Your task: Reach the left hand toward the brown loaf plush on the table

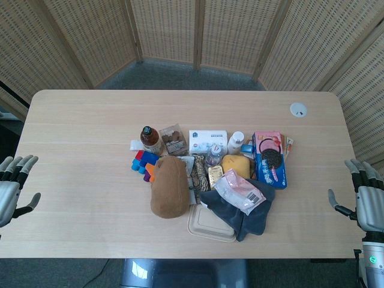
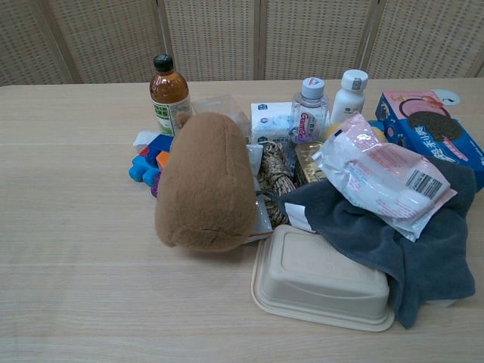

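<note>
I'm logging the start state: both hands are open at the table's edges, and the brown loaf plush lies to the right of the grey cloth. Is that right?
Not quite. The head view shows the brown loaf plush lying to the left of the grey cloth, not the right. The rest holds: the left hand and right hand are open at the table's edges.

Bare pale wooden tabletop (image 1: 84, 180) lies open between left hand (image 1: 13, 189) and brown loaf plush (image 1: 169, 187). Blue and red toy blocks (image 1: 143, 162) crowd plush's far-left end; black-capped amber bottle (image 1: 150, 139) behind; beige lidded food tray (image 1: 210, 222) near its right.
</note>
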Robot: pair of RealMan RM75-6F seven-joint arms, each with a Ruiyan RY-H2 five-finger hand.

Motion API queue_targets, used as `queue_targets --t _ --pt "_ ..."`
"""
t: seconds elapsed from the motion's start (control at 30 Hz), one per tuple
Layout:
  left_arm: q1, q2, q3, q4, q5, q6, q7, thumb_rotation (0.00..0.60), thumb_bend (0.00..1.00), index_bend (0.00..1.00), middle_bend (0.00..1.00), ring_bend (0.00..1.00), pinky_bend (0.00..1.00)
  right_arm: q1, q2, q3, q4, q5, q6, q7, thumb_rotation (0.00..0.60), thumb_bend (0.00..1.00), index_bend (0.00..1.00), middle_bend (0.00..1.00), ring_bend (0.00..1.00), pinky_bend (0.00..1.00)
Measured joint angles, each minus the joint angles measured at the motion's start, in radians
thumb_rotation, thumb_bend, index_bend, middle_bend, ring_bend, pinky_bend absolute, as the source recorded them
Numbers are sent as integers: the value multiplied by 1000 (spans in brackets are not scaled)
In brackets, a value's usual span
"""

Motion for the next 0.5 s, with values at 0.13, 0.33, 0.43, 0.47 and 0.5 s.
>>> queue_targets --t 0.13,0.33,0.43,0.47,0.5 --pt "-6 0 7 -1 0 -16 0 600 426 0 0 0 0 4 -3 -1 -2 2 -12 -5 333 414 0 0 0 0" --pt "-18 1 12 -4 19 -25 -3 600 426 0 0 0 0 5 -12 -5 0 -5 -12 -3 336 415 0 0 0 0" --pt "-35 0 15 -2 38 -43 -3 600 419 0 0 0 0 2 -12 -3 0 -6 -6 1 336 414 0 0 0 0" --pt "-43 -1 16 0 46 -51 -2 600 408 0 0 0 0 1 -12 -3 0 -7 -5 1 336 414 0 0 0 0" --pt "-51 -2 17 1 54 -61 1 600 386 0 0 0 0 1 -10 -3 -1 -7 -5 1 335 414 0 0 0 0"
